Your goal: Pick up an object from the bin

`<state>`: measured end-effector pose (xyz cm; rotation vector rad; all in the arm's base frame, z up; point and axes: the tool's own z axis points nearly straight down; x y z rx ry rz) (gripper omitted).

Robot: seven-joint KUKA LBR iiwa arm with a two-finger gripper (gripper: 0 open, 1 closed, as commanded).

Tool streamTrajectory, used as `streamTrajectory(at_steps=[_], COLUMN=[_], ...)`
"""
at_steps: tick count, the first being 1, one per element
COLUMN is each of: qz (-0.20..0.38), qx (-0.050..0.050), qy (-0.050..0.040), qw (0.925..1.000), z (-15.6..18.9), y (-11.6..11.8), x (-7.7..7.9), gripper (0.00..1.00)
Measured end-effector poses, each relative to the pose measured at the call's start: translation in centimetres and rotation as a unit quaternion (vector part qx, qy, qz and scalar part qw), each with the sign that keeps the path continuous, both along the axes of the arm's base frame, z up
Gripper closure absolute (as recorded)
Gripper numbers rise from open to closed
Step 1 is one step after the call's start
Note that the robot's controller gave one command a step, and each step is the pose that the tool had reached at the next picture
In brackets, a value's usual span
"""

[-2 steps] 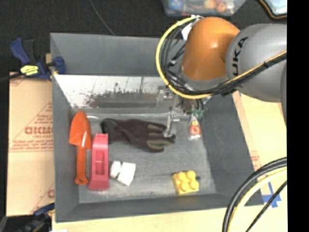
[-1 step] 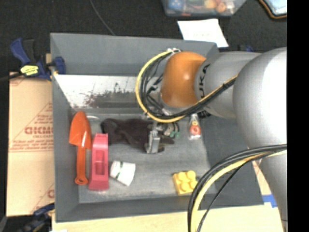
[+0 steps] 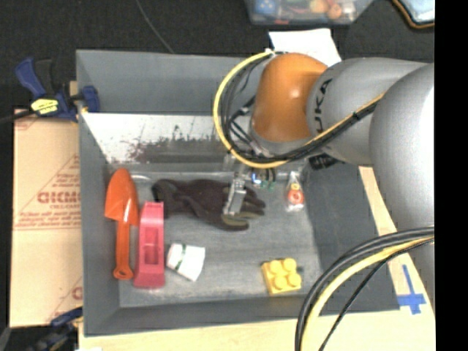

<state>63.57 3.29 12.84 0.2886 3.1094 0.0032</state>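
Observation:
My gripper (image 3: 235,200) hangs below the orange wrist cover at the back middle of the bin, its metal tip down on the right end of a dark brown glove (image 3: 191,197). The glove lies flat and stretches leftward from the tip. Just right of the gripper, a small clear packet with a red and orange bit inside (image 3: 295,194) rests on the floor.
An orange plastic scoop (image 3: 122,214) and a pink tape dispenser (image 3: 151,245) lie side by side along the left wall. A small white piece (image 3: 185,260) sits beside the dispenser, and a yellow toy brick (image 3: 282,276) lies front right. The arm covers the bin's back right.

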Motion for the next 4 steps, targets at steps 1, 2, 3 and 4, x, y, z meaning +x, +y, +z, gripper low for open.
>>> streamTrajectory(at_steps=[1, 2, 3, 4], qz=[0.069, -0.089, 0.066, 0.066], qx=[-0.001, 0.002, -0.002, -0.002], qy=[0.0047, 0.0008, 0.0008, 0.0008], qw=[0.9976, 0.9960, 0.9978, 0.9978], z=[-5.3, -5.7, -5.1, -5.1], y=[-0.1, 5.0, -0.3, -0.3], x=[-0.4, -1.0, -0.2, -0.2], gripper=[0.00, 0.00, 1.00, 1.00])
